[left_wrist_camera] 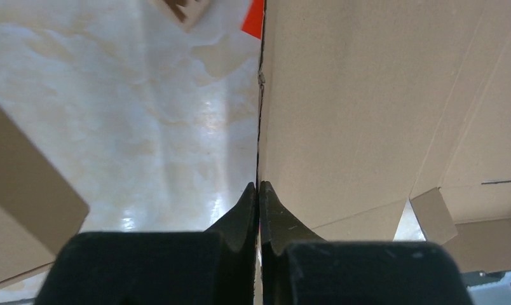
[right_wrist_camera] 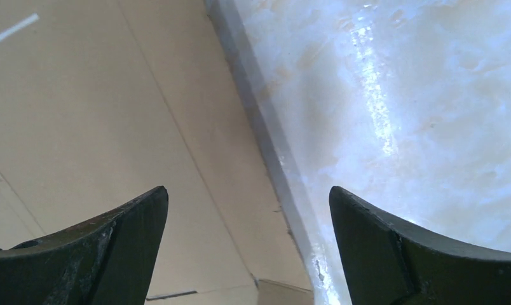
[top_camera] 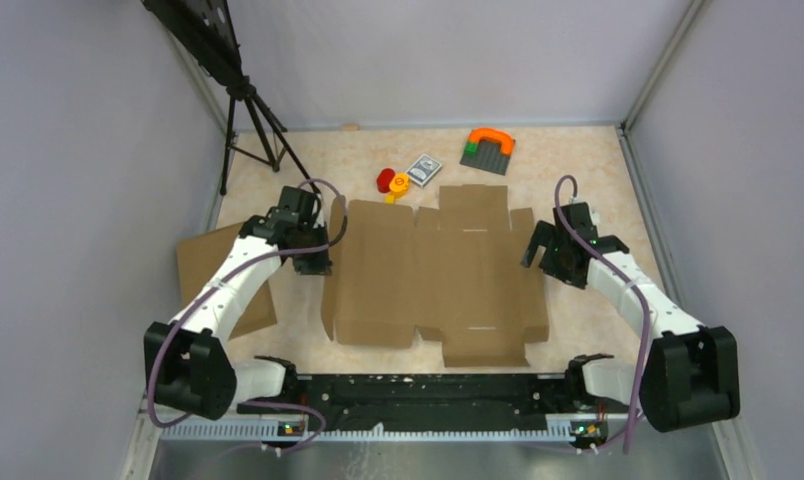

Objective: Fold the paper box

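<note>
The paper box (top_camera: 438,270) lies as a large brown die-cut sheet with flaps in the middle of the table. Its left side flap stands raised, and my left gripper (top_camera: 313,262) is shut on that flap's edge. In the left wrist view the cardboard edge (left_wrist_camera: 367,95) runs straight down between the closed fingertips of the left gripper (left_wrist_camera: 258,185). My right gripper (top_camera: 538,255) hangs open over the sheet's right edge. In the right wrist view the right gripper (right_wrist_camera: 248,190) has nothing between its fingers, with the flat sheet (right_wrist_camera: 100,114) lying below on the left.
Another brown cardboard piece (top_camera: 208,270) lies left of the left arm. At the back are a red piece (top_camera: 385,180), a yellow piece (top_camera: 399,186), a small card pack (top_camera: 424,168) and a grey baseplate with an orange arch (top_camera: 488,150). A tripod (top_camera: 248,120) stands back left.
</note>
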